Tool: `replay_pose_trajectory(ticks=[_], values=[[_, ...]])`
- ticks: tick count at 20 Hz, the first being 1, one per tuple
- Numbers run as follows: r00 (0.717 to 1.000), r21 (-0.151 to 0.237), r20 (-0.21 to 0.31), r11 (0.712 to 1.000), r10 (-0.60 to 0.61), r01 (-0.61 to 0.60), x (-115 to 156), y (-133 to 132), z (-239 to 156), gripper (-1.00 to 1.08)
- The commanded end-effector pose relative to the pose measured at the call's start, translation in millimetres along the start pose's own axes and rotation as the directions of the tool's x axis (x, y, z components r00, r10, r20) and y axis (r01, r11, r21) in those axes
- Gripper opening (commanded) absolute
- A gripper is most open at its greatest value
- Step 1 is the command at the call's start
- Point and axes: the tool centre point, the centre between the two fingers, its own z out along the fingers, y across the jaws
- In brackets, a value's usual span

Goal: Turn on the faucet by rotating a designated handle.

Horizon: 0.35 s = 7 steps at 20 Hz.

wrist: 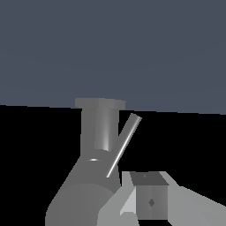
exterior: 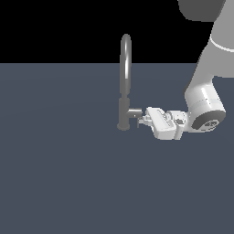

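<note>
Slate-blue flat ground [exterior: 59,183] fills the scene beneath a black backdrop. White, jointed robot arm [exterior: 203,98] reaches down from the exterior view's right. Tall slim grey metal faucet [exterior: 124,82] with its narrow arched spout stands upright near the middle. White two-fingered gripper [exterior: 142,119] sits at the short grey metal stub handle [exterior: 134,112], which sticks out toward the exterior view's right; whether the jaws are closed or parted, I cannot tell.

A flat slate-blue floor [exterior: 64,183] (matte, unmarked) spreads from six o'clock up to a straight horizon, with a plain black backdrop [exterior: 59,27] filling the twelve o'clock band.
</note>
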Motion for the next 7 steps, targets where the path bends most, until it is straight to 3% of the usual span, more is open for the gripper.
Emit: replay_pose_trajectory(ticks=[1, 7], values=[[1.0, 0.029, -0.021, 0.999, 0.022, -0.021, 29.8, -8.9, 7.7, -1.0], [0.999, 0.033, -0.025, 0.999, 0.035, -0.034, 44.3, -13.2, 7.7, -1.0]])
